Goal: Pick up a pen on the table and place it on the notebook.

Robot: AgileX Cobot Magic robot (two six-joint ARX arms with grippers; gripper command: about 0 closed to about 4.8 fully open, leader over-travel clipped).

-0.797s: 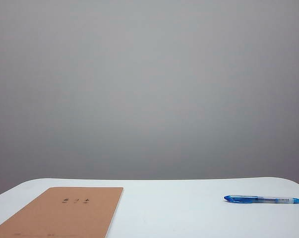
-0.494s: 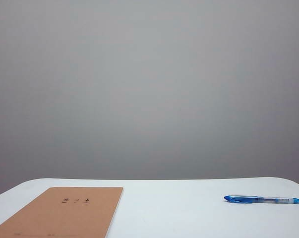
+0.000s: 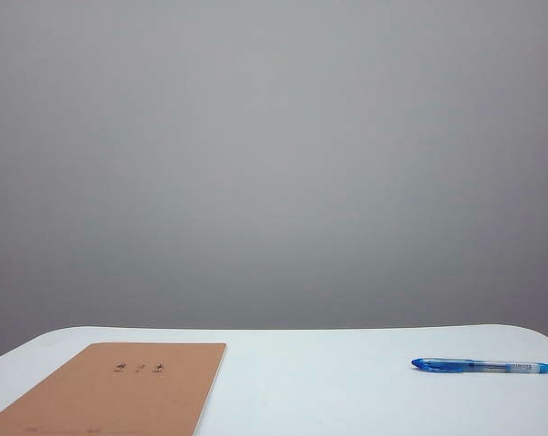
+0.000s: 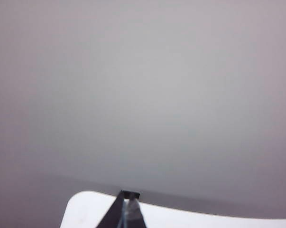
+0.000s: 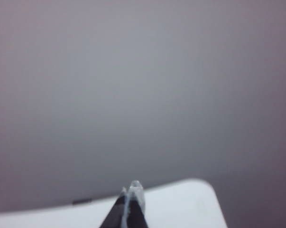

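Observation:
A blue pen [image 3: 482, 366] with a clear barrel lies flat on the white table [image 3: 328, 391] at the right of the exterior view. The tan notebook [image 3: 119, 392] lies flat at the left front, its cover marked with a few small dark characters. Neither arm shows in the exterior view. In the left wrist view my left gripper [image 4: 129, 194] points level over a rounded table corner [image 4: 86, 209], jaws pressed together and holding nothing. The right wrist view shows my right gripper [image 5: 132, 186] likewise shut and empty, above the table's far edge [image 5: 190, 199]. Pen and notebook are out of both wrist views.
A plain grey wall [image 3: 274, 163] fills the background behind the table. A small dark mark [image 5: 82, 201] sits at the table's edge in the right wrist view.

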